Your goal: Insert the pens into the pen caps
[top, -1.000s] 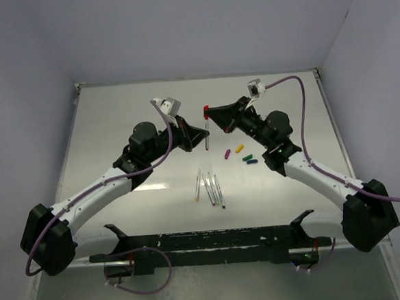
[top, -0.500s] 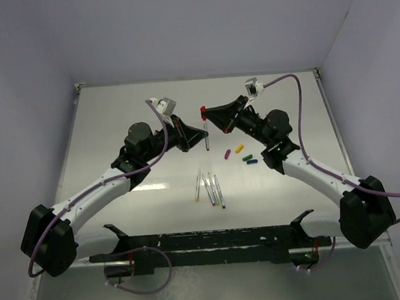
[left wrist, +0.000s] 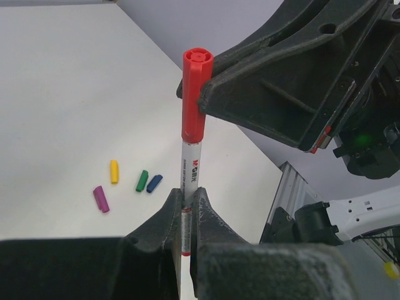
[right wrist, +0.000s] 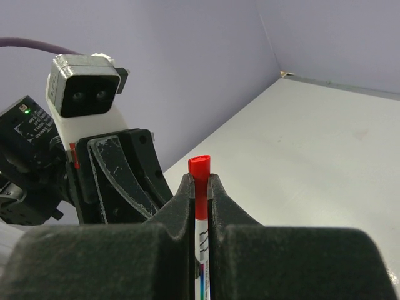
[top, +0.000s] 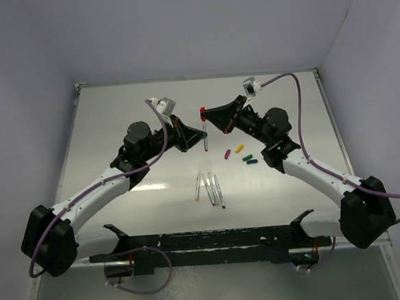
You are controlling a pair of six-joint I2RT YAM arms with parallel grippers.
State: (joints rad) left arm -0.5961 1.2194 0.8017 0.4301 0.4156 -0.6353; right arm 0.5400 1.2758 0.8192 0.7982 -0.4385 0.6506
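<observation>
"Did anything move just then?"

"Barely. Over that last second both arms drifted a touch toward the left of the overhead view, carrying the pen with them. In the final half second I saw nothing shift at all."

"And the claws?"

"The left gripper (left wrist: 186, 203) was clamped on the grey-white barrel of the red pen (left wrist: 189, 172), holding it upright in the air above the table (top: 116, 128). The right gripper (right wrist: 200, 187) was pinched tight on the red cap (left wrist: 195, 94) at the top of it. All that sat upper centre in the overhead view."

"Was the cap on?"

"From the left wrist view it looked seated over the tip, cap and barrel in one line. I judged that pen done, or a last squeeze short of it. The stillness suggested the push had ended."

"The rest?"

"Not yet dealt with. The other four pens (top: 209, 188) lay side by side at the centre of the overhead view. The purple cap (top: 227, 152), yellow cap (top: 239, 148), green cap (top: 246, 157) and blue cap (top: 252, 162) lay loose just right of centre. Four pairs to go, I reckoned."
</observation>
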